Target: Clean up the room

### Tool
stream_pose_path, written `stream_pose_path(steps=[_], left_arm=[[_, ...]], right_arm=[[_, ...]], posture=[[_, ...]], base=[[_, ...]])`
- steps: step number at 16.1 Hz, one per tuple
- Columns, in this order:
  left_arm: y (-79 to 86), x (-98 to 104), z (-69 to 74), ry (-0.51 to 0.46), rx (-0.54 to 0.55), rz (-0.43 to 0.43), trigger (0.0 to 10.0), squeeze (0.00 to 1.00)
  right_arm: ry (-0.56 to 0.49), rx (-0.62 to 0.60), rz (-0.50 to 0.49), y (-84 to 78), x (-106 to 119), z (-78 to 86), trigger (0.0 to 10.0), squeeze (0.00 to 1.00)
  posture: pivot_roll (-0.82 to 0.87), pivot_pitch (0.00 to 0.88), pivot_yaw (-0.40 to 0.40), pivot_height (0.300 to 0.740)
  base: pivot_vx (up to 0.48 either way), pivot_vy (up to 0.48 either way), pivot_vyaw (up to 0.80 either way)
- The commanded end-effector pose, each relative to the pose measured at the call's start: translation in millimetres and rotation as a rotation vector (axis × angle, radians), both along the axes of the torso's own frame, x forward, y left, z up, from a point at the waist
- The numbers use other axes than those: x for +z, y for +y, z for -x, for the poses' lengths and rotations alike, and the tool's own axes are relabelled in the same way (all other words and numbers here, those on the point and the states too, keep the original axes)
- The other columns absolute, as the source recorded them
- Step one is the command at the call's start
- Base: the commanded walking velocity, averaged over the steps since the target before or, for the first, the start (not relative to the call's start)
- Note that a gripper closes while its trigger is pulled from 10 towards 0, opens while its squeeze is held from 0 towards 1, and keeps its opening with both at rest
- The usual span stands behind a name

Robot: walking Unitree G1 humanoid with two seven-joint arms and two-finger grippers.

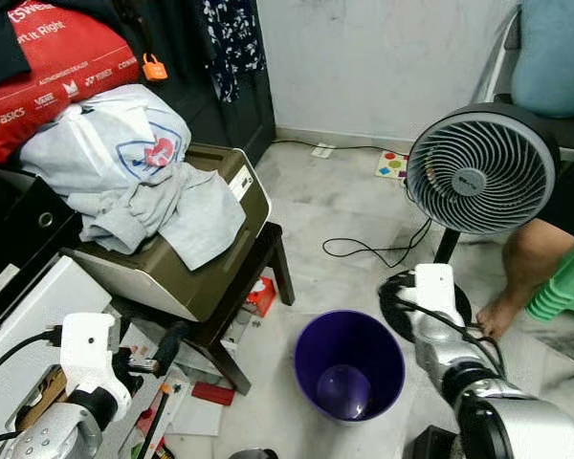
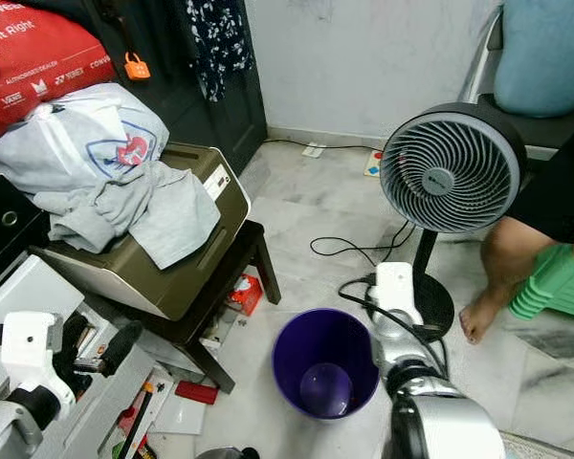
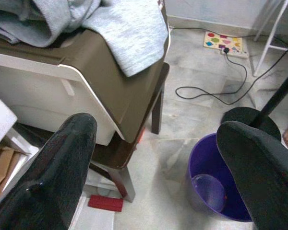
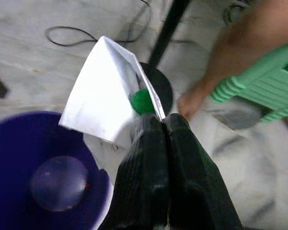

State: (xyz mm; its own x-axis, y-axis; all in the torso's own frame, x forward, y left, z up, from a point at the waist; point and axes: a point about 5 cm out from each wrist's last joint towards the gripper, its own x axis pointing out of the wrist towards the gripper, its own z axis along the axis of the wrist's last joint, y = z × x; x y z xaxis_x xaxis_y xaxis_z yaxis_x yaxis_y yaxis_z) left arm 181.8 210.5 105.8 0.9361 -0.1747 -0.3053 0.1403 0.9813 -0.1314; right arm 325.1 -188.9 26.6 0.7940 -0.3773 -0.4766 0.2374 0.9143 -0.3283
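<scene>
A purple bin (image 1: 349, 365) stands on the marble floor between a wooden stool and a fan; the bin is empty. In the right wrist view my right gripper (image 4: 163, 120) is shut on a flattened white carton (image 4: 105, 98) with a green cap, held over the floor just beside the bin's rim. My right arm (image 1: 440, 325) reaches down next to the bin. My left gripper (image 3: 158, 129) is open and holds nothing, low at the left by the stool, with its fingers (image 1: 167, 346) pointing toward the bin.
A tan box (image 1: 187, 258) with grey clothes (image 1: 163, 206) heaped on it sits on the dark stool (image 1: 234, 325). A standing fan (image 1: 480, 172) and its cable (image 1: 368, 251) are right of the bin. A person's leg (image 1: 517, 277) and a green stool (image 1: 566, 287) are at far right. Papers and a red box (image 1: 213, 393) litter the floor.
</scene>
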Motion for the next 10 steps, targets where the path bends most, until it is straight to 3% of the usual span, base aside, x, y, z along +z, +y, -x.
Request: stream_pose_path(steps=[1, 5, 9, 10], left_arm=[[6.4, 0.1, 1.1, 0.005, 0.025, -0.025, 10.0, 0.0], [4.9, -0.5, 0.7, 0.005, 0.022, -0.021, 10.0, 0.0], [5.1, -1.4, 1.4, 0.008, 0.024, -0.02, 10.0, 0.0], [4.7, -1.5, 2.2, 0.008, 0.025, -0.019, 10.0, 0.0]], right_arm=[[-0.048, 0.037, -0.036, 14.6, 9.9, -9.9, 10.0, 0.0], [-0.049, 0.097, -0.091, 41.3, 7.6, -10.0, 10.0, 0.0], [-0.013, 0.112, -0.105, 46.4, 1.1, -5.3, 10.0, 0.0], [-0.008, 0.109, -0.107, 45.3, -0.4, -4.1, 10.0, 0.45]], posture=[[0.22, 0.08, 0.144, 0.74], [0.22, 0.084, 0.143, 0.74], [0.22, 0.085, 0.142, 0.74], [0.22, 0.091, 0.139, 0.74]], base=[[0.0, 0.0, 0.0], [0.0, 0.0, 0.0], [0.0, 0.0, 0.0], [0.0, 0.0, 0.0]])
